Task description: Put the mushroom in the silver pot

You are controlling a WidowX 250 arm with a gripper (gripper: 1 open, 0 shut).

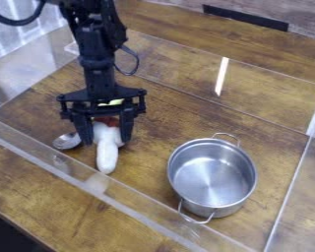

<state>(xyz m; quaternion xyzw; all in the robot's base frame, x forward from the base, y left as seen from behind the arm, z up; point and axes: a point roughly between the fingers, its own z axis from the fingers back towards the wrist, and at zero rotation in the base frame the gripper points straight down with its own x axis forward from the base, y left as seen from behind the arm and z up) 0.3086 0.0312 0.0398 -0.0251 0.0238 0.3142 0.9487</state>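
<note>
The mushroom (105, 155) lies on the wooden table with its white stem toward the front and its reddish-brown cap toward the back. My gripper (106, 131) points straight down over the cap end. One dark finger (84, 128) stands left of the cap and the other to its right. The jaws are open, with no clear gaps to the cap on both sides. The silver pot (213, 175) stands empty to the right of the mushroom, apart from it.
A silver spoon (67, 141) lies just left of the mushroom, close to the finger on that side. A yellow-green piece (110, 101) shows behind the gripper. Clear plastic walls (147, 212) fence the table's front and sides.
</note>
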